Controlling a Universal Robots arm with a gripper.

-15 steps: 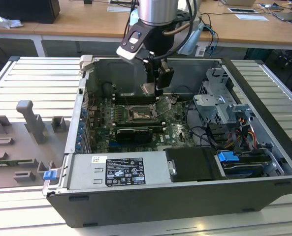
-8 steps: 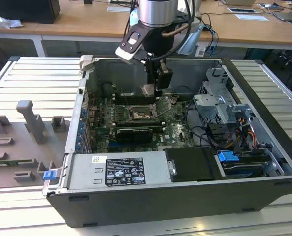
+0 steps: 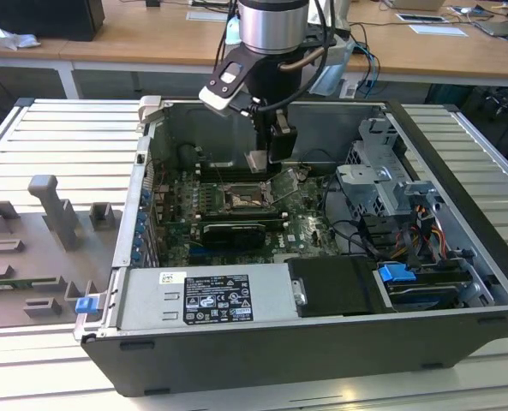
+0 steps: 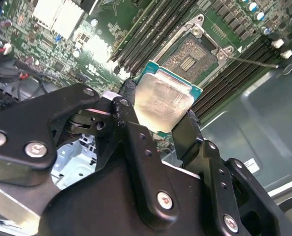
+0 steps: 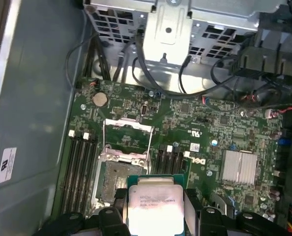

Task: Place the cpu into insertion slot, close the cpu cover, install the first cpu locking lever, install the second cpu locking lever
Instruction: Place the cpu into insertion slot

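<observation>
gripper (image 4: 159, 109) clamped on cpu (image 5: 153, 204) by its edges near the slot (image 5: 117, 181), light n stiff but prob fragile

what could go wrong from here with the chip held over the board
1. The claw grips the cpu by two edges only, above the insertion slot and not yet seated. A slip or a skewed descent could damage the slot's contacts.
2. The cpu cover stands open at the slot's edge, so the claw might catch it on the way down.
</observation>
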